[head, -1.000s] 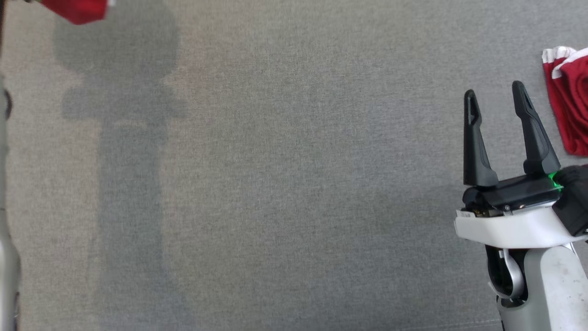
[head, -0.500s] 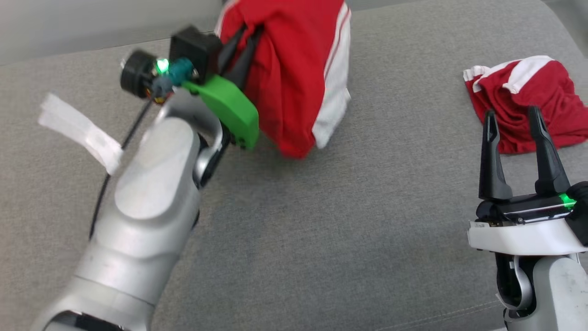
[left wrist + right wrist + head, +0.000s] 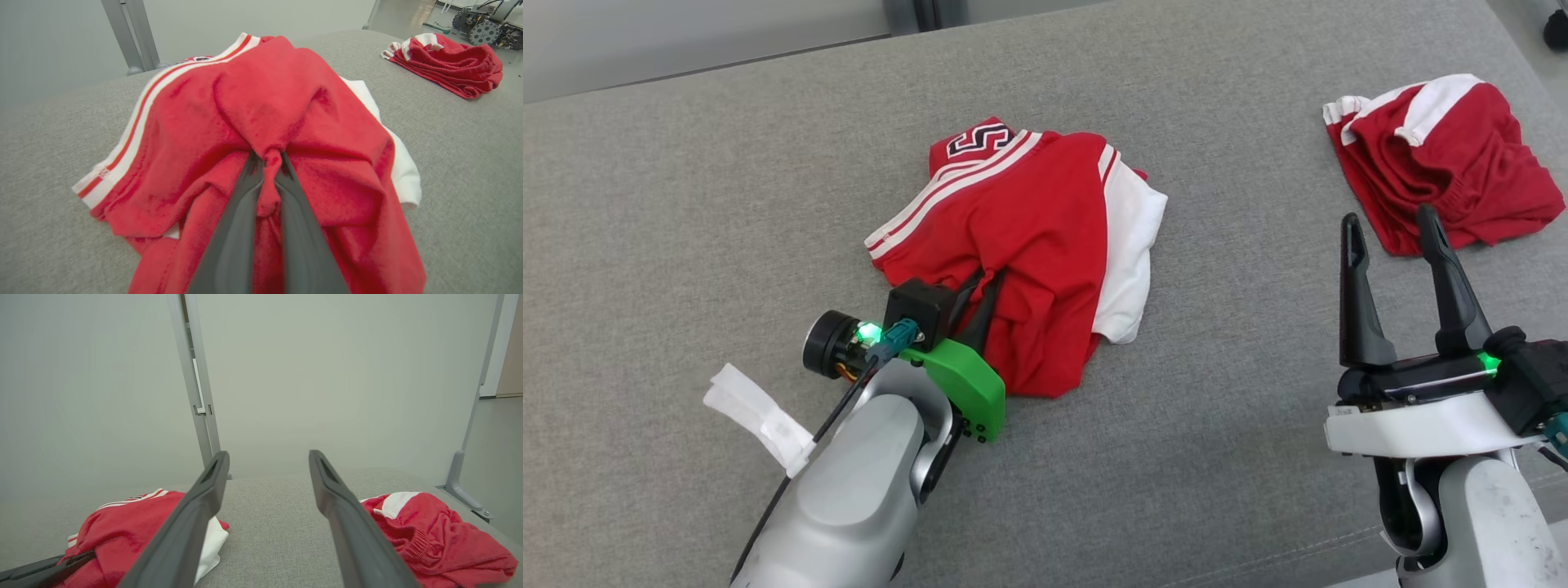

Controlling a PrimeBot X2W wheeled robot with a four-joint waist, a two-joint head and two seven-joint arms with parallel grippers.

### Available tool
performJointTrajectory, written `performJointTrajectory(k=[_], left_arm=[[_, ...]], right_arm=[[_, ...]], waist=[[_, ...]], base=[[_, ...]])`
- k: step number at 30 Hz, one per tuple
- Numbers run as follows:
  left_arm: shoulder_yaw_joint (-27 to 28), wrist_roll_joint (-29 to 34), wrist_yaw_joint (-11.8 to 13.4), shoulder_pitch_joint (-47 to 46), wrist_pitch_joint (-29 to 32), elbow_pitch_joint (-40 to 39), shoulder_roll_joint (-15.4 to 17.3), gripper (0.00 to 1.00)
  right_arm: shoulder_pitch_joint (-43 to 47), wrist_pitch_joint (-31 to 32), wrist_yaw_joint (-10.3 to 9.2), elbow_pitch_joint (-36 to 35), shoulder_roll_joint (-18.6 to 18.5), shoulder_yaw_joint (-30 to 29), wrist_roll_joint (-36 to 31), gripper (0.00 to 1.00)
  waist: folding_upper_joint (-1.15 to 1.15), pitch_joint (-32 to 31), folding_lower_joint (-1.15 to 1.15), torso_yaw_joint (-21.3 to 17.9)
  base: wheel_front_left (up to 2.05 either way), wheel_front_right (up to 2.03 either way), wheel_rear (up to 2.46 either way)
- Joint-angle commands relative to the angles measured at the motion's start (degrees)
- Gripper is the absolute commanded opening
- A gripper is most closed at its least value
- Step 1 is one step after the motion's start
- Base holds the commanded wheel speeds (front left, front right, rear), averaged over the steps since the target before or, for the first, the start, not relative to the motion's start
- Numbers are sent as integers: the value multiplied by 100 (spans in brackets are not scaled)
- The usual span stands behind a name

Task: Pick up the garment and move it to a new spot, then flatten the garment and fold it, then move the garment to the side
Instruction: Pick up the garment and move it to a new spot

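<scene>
The garment (image 3: 1037, 220), dangling a moment ago, now lies crumpled on the grey cushion (image 3: 727, 188) just ahead of the left pincer (image 3: 980, 282), which still pinches a fold. The right pincer (image 3: 1387, 216) gapes idle. Flattening looks next.

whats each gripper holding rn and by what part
The left gripper pinches the red garment by a bunched fold of cloth; the right gripper is open, holding nothing.

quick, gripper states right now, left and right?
Left gripper: closed on a fold of the red garment.
Right gripper: open, holding nothing.
</scene>
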Motion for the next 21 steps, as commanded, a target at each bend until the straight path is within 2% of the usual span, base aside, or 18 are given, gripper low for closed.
performJointTrajectory(k=[1, 4, 10, 21], left_arm=[[-3, -44, 81, 107, -54, -57, 8, 100], [15, -55, 170, 237, -95, -220, 5, 100], [331, 63, 325, 698, -89, -1039, 61, 100], [1486, 213, 714, 2270, -84, -2478, 300, 100]], right_arm=[[-30, -35, 0, 60, -8, 32, -30, 100], [-31, -33, 0, 151, -8, 94, -50, 100], [44, 32, 0, 351, -8, 124, -115, 100], [370, 119, 0, 903, -8, 47, -73, 100]], waist=[[0, -75, 0, 92], [0, -169, 0, 196], [0, -501, 0, 402], [0, -1200, 0, 786]], base=[[0, 0, 0], [0, 0, 0], [0, 0, 0], [0, 0, 0]])
